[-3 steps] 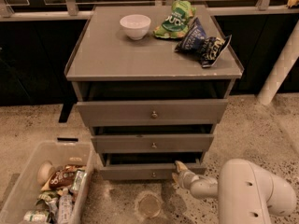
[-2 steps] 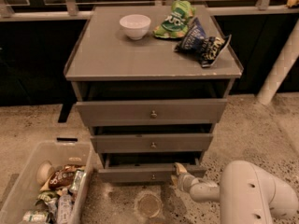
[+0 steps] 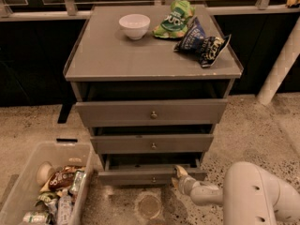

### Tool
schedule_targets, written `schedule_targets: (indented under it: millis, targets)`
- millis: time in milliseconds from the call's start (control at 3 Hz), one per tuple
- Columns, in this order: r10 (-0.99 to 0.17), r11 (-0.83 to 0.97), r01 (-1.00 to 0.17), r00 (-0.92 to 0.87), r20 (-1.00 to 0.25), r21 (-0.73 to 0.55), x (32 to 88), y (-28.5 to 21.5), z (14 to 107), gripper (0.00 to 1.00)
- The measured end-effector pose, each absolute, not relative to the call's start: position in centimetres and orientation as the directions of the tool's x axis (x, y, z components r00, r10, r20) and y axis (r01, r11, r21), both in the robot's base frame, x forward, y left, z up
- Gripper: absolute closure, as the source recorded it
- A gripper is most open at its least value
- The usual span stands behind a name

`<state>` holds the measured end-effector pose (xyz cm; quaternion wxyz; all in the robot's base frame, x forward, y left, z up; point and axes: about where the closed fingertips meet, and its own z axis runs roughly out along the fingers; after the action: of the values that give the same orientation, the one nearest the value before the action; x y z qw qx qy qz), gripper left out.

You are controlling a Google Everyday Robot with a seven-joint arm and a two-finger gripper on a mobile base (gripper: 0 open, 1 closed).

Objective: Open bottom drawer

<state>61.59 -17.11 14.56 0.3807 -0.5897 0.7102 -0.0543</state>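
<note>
Low on the cabinet [image 3: 140, 55], bottom drawer [image 3: 136, 176] sits pulled out a bit, dark gap above its front. Gripper [image 3: 180, 172] at its top edge, right side; claw state: can't tell. Vs 1 s ago, barely any shift, so prob. only partly open.
</note>
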Motion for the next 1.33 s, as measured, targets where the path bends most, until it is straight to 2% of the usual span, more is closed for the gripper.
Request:
schedule_targets:
  millis: [1333]
  targets:
    - [-0.871,0.315,-0.798,-0.027,-0.491,-0.514,60.4,-16.9,15.4,1.0]
